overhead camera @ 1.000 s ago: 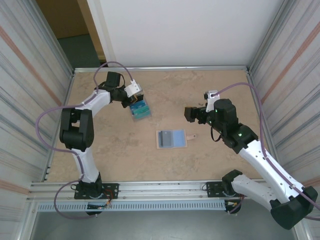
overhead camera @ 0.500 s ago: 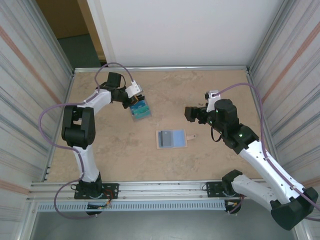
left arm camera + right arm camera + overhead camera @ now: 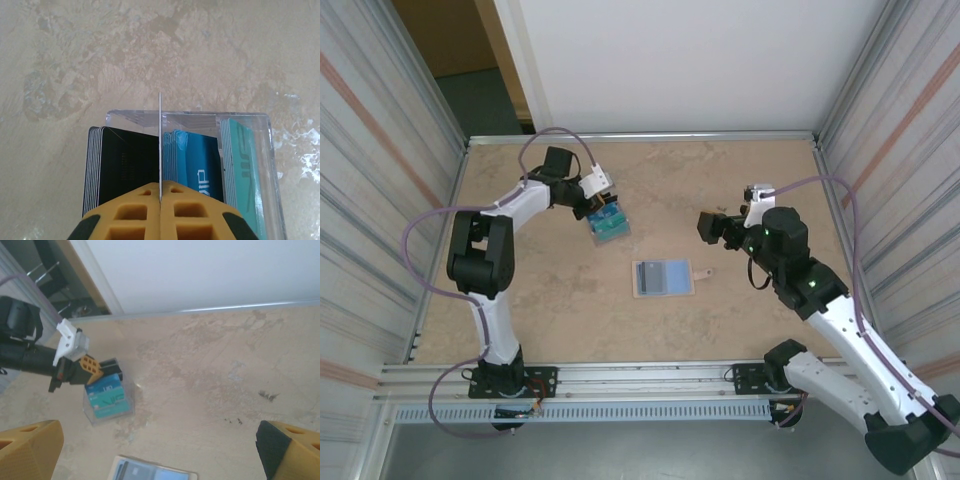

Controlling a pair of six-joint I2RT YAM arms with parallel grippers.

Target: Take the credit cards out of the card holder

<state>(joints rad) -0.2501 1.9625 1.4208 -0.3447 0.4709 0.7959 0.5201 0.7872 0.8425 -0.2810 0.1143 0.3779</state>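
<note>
Shifted slightly right, the left gripper (image 3: 160, 196) pinched seemingly one card (image 3: 159, 142) edge-on over the clear box (image 3: 192, 114); right gripper (image 3: 157, 447) gaped wide above open table (image 3: 770, 170).

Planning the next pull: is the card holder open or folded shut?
Open: the card holder lies flat on the table, pale blue inner faces up, strap tab free.

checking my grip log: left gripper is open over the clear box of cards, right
Not open: the left gripper is shut on a thin card seen edge-on, over the clear box of cards. The left wrist view shows it.
</note>
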